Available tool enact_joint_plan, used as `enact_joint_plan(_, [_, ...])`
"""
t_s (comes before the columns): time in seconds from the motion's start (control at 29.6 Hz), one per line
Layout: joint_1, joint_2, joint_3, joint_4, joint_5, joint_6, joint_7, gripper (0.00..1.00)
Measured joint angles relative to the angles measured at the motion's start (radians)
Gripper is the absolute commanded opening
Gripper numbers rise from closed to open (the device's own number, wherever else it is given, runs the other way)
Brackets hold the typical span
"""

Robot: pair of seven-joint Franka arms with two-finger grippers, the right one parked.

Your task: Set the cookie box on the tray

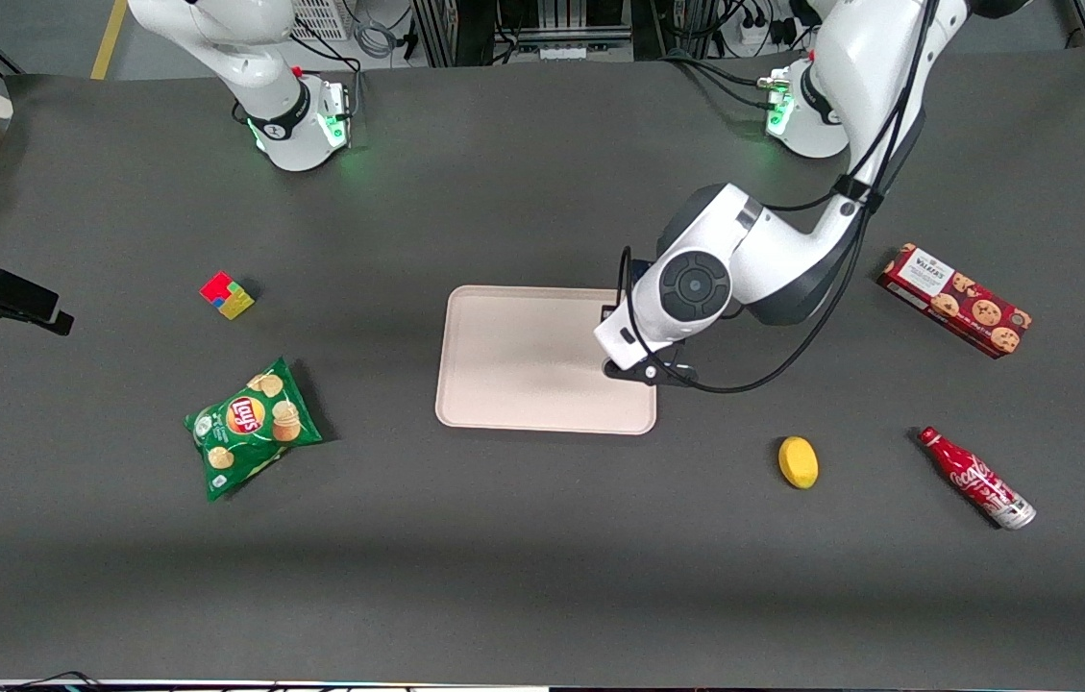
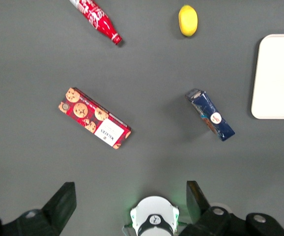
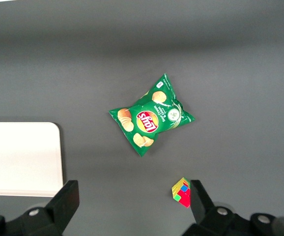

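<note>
Left arm bent over tray (image 1: 504, 384) edge, tool (image 2: 129, 199) spread wide, high up, cookie box (image 2: 211, 115) on table

Loose snacks and oddments on the dark table.
A red cookie box (image 1: 954, 300), yellow lemon (image 1: 798, 462) and red soda bottle (image 1: 975, 478) lie toward the working arm's end; a green chip bag (image 1: 252, 426) and colourful cube (image 1: 227, 295) toward the parked arm's.

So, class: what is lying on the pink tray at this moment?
The tray shows only bare pink surface; the cookie box lies on the table beside it. The arm hides one corner in the front view. The gripper hangs high above the table, fingers open.
</note>
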State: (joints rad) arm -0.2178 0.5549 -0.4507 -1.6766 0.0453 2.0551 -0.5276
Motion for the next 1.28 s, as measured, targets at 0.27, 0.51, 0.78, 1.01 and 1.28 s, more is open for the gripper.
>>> enact_joint_plan(0.27, [0.0, 0.04, 0.002, 0.0, 0.043, 0.041, -0.002, 0.26])
enact_joint_plan(0.51, [0.0, 0.058, 0.002, 0.0, 0.053, 0.045, -0.003, 1.0])
enact_joint_plan(0.78, [0.003, 0.056, 0.003, 0.011, 0.054, 0.034, -0.006, 1.0])
enact_joint_plan(1.01, [0.032, -0.008, 0.007, 0.056, 0.046, -0.121, -0.012, 1.0])
enact_joint_plan(1.28, [0.073, -0.237, 0.09, 0.122, -0.047, -0.426, -0.014, 1.0])
